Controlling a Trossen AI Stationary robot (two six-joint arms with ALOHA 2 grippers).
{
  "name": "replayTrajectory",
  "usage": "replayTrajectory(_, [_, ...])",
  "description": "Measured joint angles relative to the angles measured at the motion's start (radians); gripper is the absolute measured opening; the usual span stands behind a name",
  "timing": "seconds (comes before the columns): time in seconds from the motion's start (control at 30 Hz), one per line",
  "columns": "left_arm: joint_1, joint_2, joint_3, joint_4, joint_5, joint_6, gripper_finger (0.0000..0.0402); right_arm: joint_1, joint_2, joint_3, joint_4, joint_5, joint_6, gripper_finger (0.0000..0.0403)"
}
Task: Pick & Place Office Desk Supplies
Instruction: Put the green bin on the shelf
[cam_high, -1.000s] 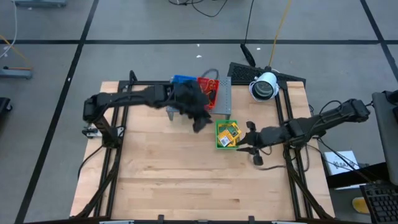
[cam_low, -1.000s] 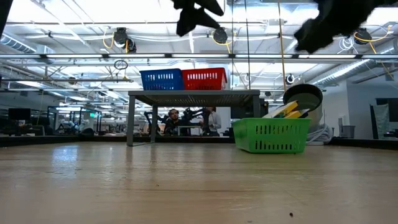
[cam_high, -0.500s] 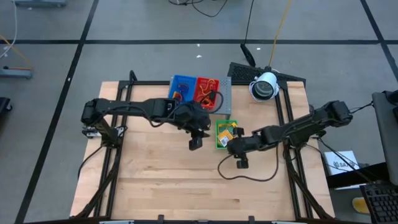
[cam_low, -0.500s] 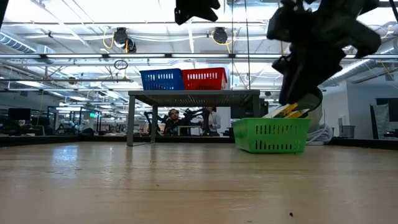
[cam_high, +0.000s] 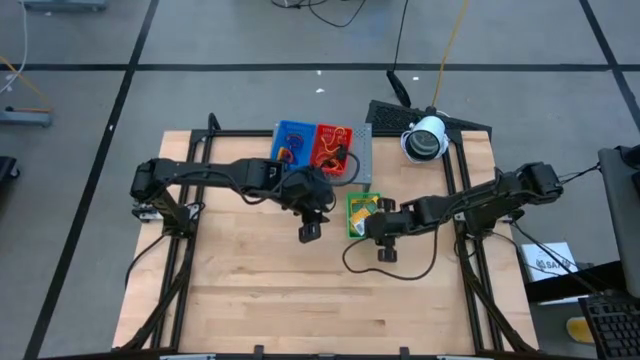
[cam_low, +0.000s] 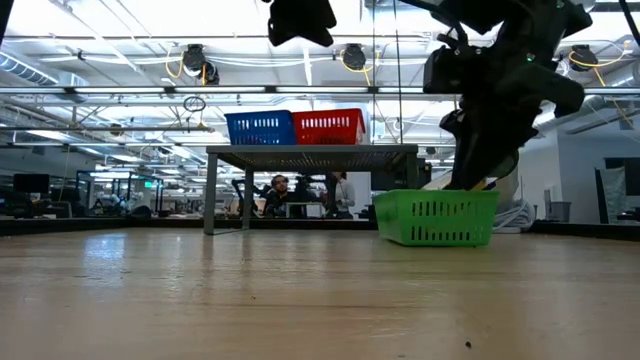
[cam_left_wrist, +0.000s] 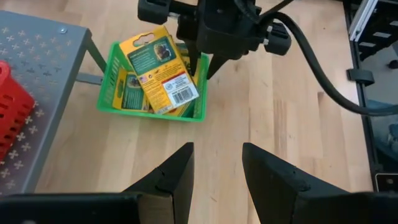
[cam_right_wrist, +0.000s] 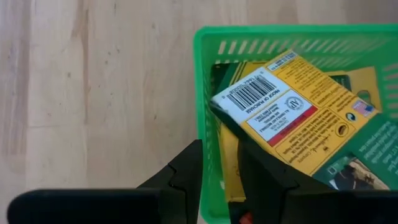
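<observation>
Step in hand: the right hand (cam_high: 372, 228) is down at the green tray (cam_right_wrist: 261, 37), fingers straddling its near wall — one inside, one outside, gripping the wall as far as I can judge.
Right hand state: fingers close together about the tray wall; no packet is between them.
Supplies: the yellow-and-green packets (cam_left_wrist: 160, 71) lie stacked and tilted inside the green tray, just off the corner of the grey shelf (cam_left_wrist: 43, 74).
Left hand: the left hand (cam_left_wrist: 214, 180) hovers at about nine o'clock from the tray, fingers apart, holding nothing.
Next move, my guess: shift or steady the tray gently; a jerk would tip the packets onto the surface (cam_high: 250, 290).
</observation>
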Motion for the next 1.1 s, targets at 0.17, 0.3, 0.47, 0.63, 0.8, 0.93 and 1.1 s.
replayTrajectory(0.17, [-0.009, 0.000, 0.000, -0.007, 0.000, -0.001, 0.0145, 0.010, 0.000, 0.000, 0.016, -0.062, 0.000, 0.0091])
replayTrajectory(0.3, [-0.011, 0.000, 0.000, -0.001, 0.000, -0.003, 0.0145, 0.024, 0.000, 0.000, 0.020, -0.084, 0.000, 0.0091])
replayTrajectory(0.47, [-0.011, 0.000, 0.000, 0.002, 0.000, -0.007, 0.0145, 0.035, 0.001, -0.001, 0.033, -0.102, 0.000, 0.0091])
replayTrajectory(0.63, [-0.011, 0.000, 0.000, 0.004, 0.000, -0.008, 0.0145, 0.035, 0.028, -0.002, 0.113, -0.137, -0.006, 0.0091])
replayTrajectory(0.8, [-0.011, 0.000, 0.000, 0.004, 0.000, -0.008, 0.0145, 0.036, 0.107, 0.000, 0.144, -0.145, -0.028, 0.0091])
replayTrajectory(0.93, [-0.011, 0.000, 0.000, 0.004, 0.000, -0.008, 0.0145, 0.035, 0.166, -0.002, 0.119, -0.136, -0.002, 0.0091])
replayTrajectory(1.1, [-0.011, 0.000, 0.000, 0.004, 0.000, -0.004, 0.0145, 0.033, 0.178, -0.002, 0.093, -0.128, 0.048, 0.0091])
